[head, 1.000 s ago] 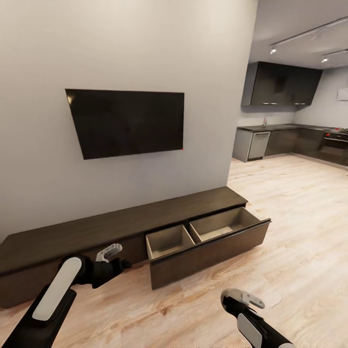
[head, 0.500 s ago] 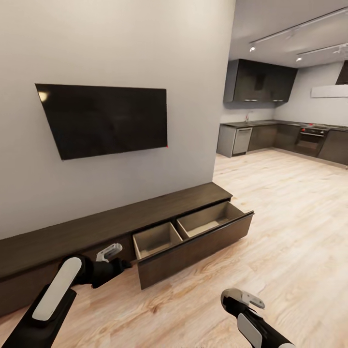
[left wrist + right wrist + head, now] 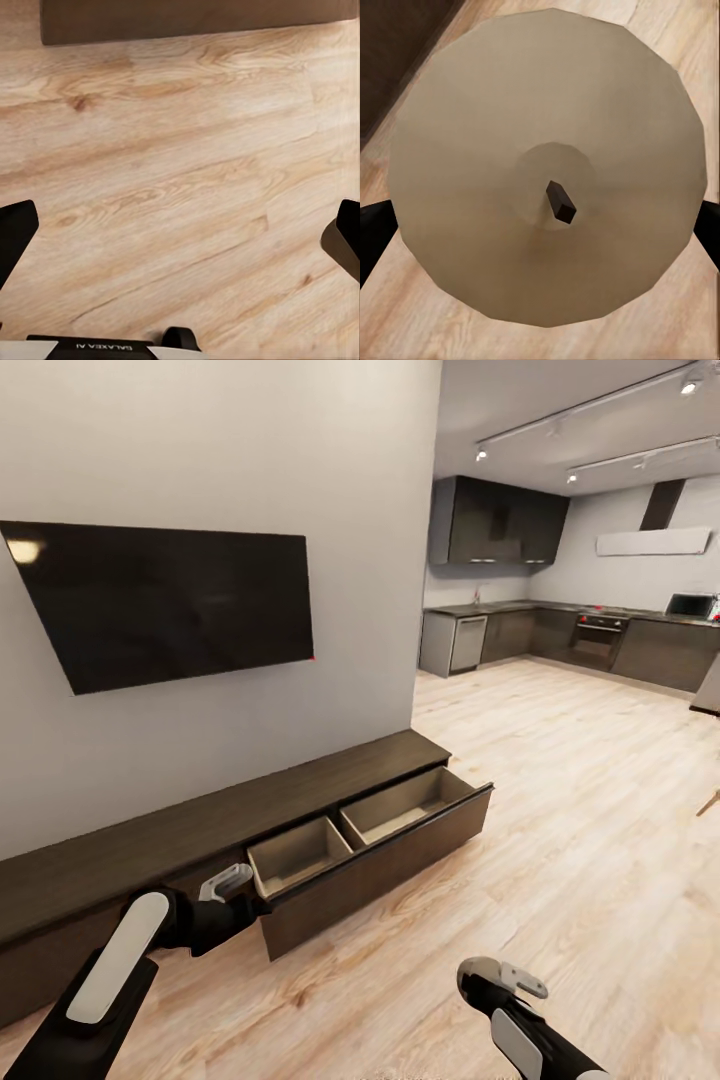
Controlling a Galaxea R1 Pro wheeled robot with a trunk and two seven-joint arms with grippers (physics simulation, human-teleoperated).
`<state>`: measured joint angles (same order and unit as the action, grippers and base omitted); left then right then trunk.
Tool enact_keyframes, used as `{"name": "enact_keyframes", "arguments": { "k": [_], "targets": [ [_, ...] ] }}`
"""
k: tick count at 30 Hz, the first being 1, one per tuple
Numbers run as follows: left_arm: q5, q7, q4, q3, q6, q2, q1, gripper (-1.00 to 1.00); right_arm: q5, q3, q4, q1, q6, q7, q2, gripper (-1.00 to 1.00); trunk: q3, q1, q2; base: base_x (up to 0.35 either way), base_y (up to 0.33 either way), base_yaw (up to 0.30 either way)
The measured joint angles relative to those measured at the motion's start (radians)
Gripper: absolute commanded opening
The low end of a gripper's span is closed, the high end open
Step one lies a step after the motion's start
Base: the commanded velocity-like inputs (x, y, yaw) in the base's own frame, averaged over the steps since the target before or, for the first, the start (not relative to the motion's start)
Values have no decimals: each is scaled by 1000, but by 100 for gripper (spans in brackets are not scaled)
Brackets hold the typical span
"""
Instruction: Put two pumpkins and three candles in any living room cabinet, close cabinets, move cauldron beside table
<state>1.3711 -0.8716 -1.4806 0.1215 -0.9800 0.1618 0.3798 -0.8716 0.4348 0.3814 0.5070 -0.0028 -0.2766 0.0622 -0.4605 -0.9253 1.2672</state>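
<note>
Wall point(image 3: 200, 440): pale grey, takes the left and centre of the head view. Floor point(image 3: 580, 840): light wood planks, running from the lower edge up into the right half; also seen under both wrist cameras. Cabinet point(image 3: 150, 840): long, low, dark brown, flat-topped, set against the wall across the lower left of the head view. Television point(image 3: 170, 600): black screen, mounted on the wall above the cabinet, left of centre. Kitchen cupboards point(image 3: 500, 520): dark grey, in the upper right background, well apart from the cabinet. Drawer point(image 3: 400, 855): pulled out at the cabinet's right end, just below centre; two pale beige compartments side by side, both showing bare bottoms. Left gripper point(image 3: 232, 885): black arm with a white panel, lower left of the head view, just in front of the cabinet and beside the drawer's left corner; in the left wrist view its dark fingers point(image 3: 16, 240) stand wide apart with bare floor between them, jaws open. Right gripper point(image 3: 500, 978): lower right of centre in the head view, over the floor, apart from the drawer. Candle point(image 3: 510, 112): round, beige, seen end-on in the right wrist view with a short dark wick point(image 3: 560, 201) at its middle; the right gripper's dark fingers point(image 3: 375, 240) meet its two opposite sides, jaws closed on it above the floor beside a dark brown cabinet front.
</note>
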Motion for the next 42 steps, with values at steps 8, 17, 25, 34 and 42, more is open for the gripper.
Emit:
{"name": "enact_keyframes", "arguments": {
  "k": [8,17,25,34,42],
  "targets": [
    [0,0,0,0,0,0,0,100,0,0,0,0,0,0,0,-100,-9,0,0,0,0,-208],
    [0,0,0,0,0,0,0,100,1,0,0,0,0,0,0,-100,-20,0,0,0,0,-208],
    [-1,0,0,0,0,0,0,100,0,0,0,0,0,0,1,-100,-29,0,0,0,0,-208],
    [0,-2,0,0,0,0,0,100,0,0,0,0,0,1,1,-100,-40,0,0,0,0,-212],
    [0,-3,0,0,0,0,0,100,1,0,0,0,0,1,1,-100,-42,0,0,52,-79,-267]
  ]
}}
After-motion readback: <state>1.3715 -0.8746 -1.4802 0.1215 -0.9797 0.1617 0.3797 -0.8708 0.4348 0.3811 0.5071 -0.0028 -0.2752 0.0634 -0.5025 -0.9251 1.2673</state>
